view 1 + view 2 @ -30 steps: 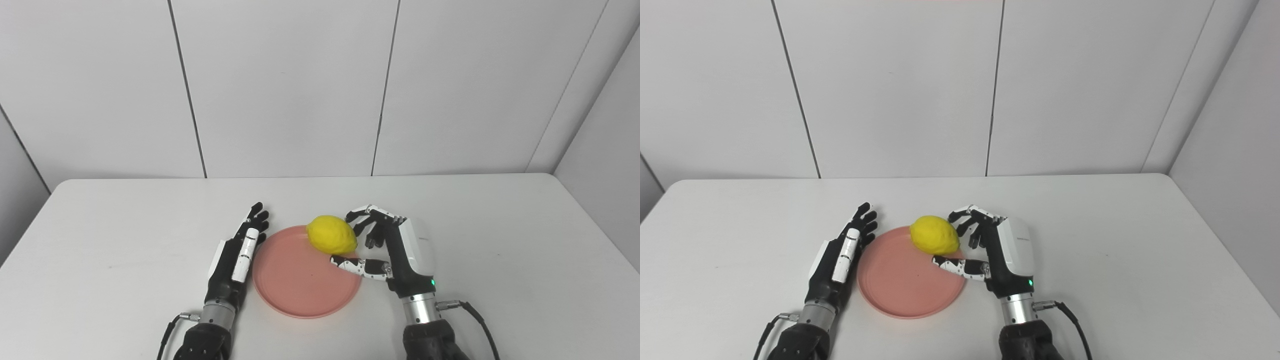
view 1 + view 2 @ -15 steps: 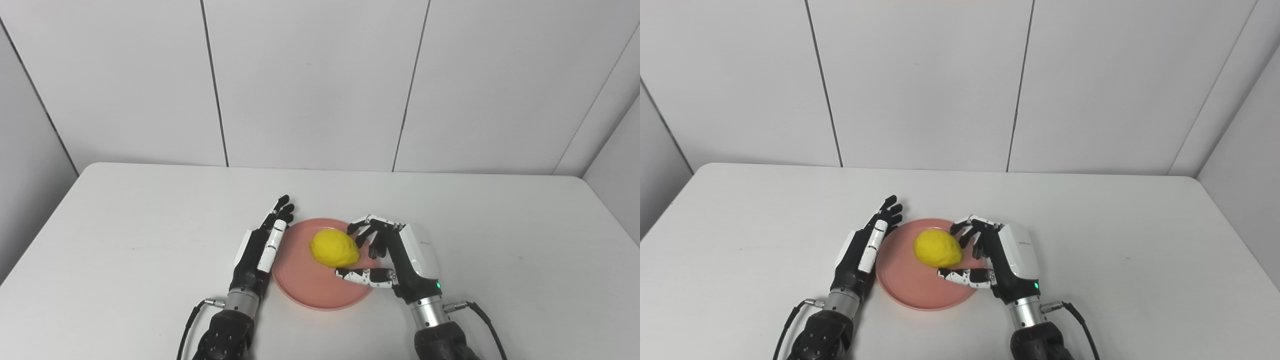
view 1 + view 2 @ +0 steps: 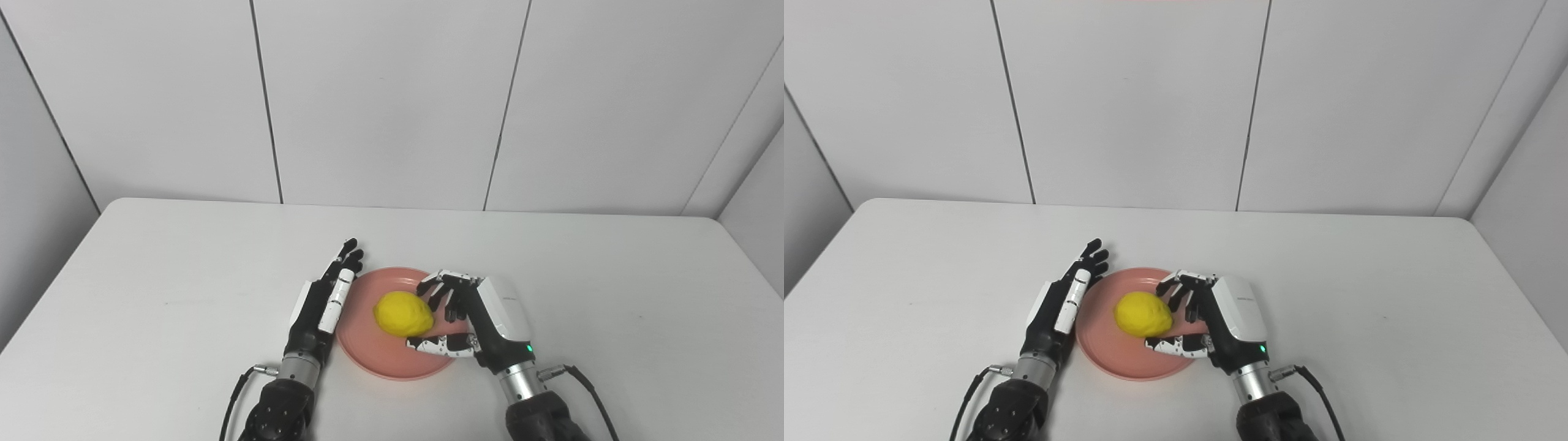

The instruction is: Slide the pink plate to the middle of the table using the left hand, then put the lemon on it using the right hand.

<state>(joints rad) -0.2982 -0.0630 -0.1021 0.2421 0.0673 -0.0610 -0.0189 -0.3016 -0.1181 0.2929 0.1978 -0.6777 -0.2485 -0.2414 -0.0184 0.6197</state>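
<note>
Desk: white desk, grey panel walls behind.
Plate: pink plate near desk middle.
Lemon: lemon on plate centre.
Right hand: right hand, fingers curled around lemon, seemingly gripping.
Left hand: left hand, fingers straight, apart, against plate's left rim.
Risk: lemon may roll off at release.
Obstacles: none visible.

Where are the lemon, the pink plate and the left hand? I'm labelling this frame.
lemon [image 3: 403, 313], left eye view, middle of its yellow skin.
pink plate [image 3: 380, 358], left eye view, bare near-left part.
left hand [image 3: 1056, 309], right eye view, back of the hand.
</note>
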